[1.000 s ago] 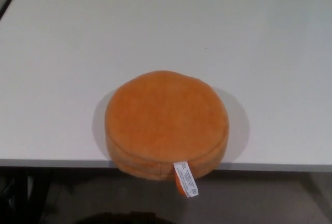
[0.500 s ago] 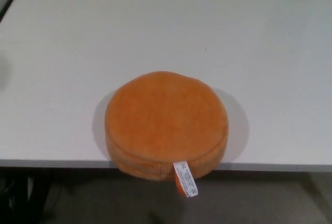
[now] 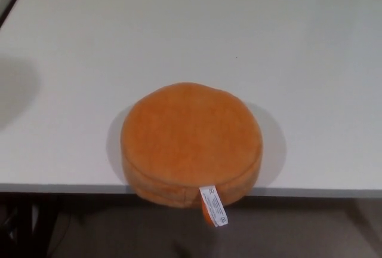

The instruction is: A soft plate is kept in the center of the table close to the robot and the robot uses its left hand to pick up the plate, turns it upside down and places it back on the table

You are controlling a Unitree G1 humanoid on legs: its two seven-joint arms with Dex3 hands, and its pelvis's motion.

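Head view, looking down on a white table (image 3: 191,25). Round orange plush plate (image 3: 191,141), thick and cushion-like, lying flat at the near edge, about the middle of the picture from left to right. Top face smooth and plain, slightly domed; a seam running round the side wall. Front rim jutting just past the table's near edge. White care label (image 3: 213,205) with an orange tab behind it, hanging down from the front rim, a little right of the plate's middle, printed text too small to read. Soft shadows on the table on both sides of the plate, touching its outline. Faint grey shadow (image 3: 15,91) on the tabletop at far left, well apart from the plate, its source outside the picture. Dark strip at the top left corner beyond the table's left edge. Dim floor (image 3: 298,228) below the near edge. Neither left nor right hand anywhere in sight, so no telling whether spread or closed. Nothing touching the plate.
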